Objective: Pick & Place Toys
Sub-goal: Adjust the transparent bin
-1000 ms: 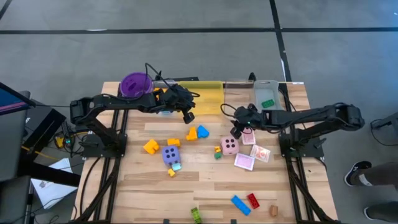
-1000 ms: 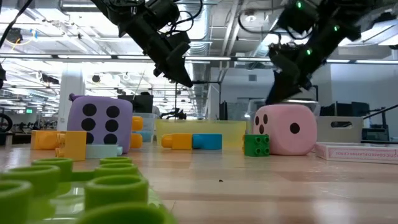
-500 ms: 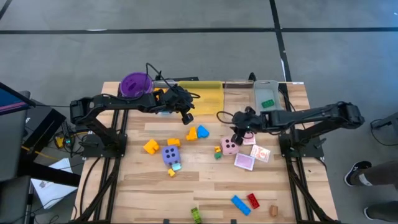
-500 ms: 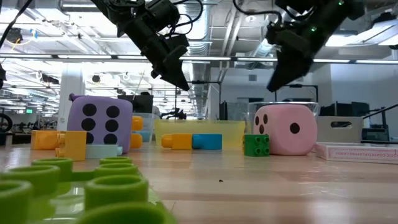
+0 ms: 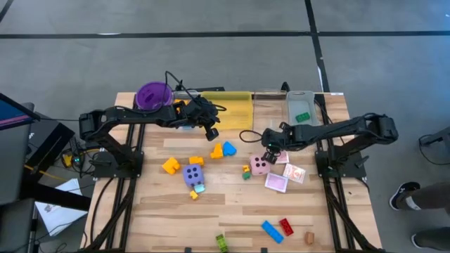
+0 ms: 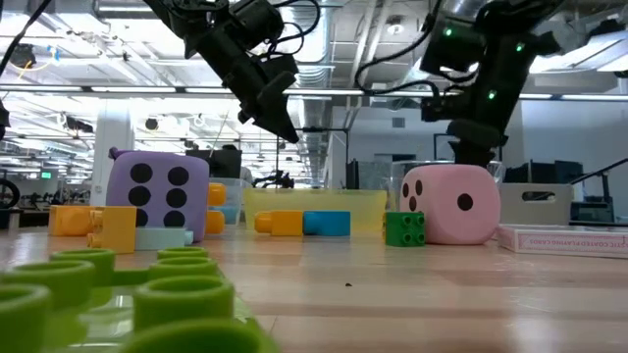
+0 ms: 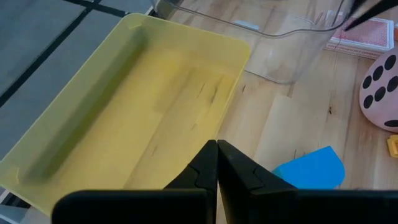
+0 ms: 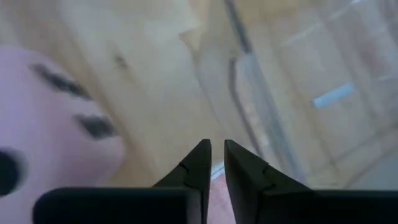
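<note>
Two claws over the worktop [image 5: 232, 211]. Left claw [image 5: 212, 133]: fingers pressed together, nothing between them, raised off the wood just in front of the yellow tray [image 5: 235, 109]. Right claw [image 5: 269, 149]: fingers nearly together with a thin gap and nothing held, hanging directly over the far edge of the pink die [image 5: 259, 165]; contact with it cannot be confirmed.

Count of toys, high view:
- Dice — two. The pink die sits mid-worktop; the purple die [image 5: 193, 173] lies to its left, well apart.
- Cards [image 5: 276, 182] — about three pink pieces, grouped just right of the pink die; exact number uncertain.
- Loose blocks on the wood — a yellow block [image 5: 171, 166] left of the purple die; an orange block [image 5: 217, 150] touching a blue block [image 5: 229, 148] near centre; a small green block [image 5: 247, 175] beside the pink die; at the near edge a second blue block [image 5: 271, 230], a red block [image 5: 287, 226] and a green piece [image 5: 221, 242]. Further small pieces around the purple die cannot be told apart.
- In the clear tray [image 5: 309, 100] — one green block [image 5: 302, 117].

One purple cup [image 5: 153, 95] stands at the far left corner.
</note>
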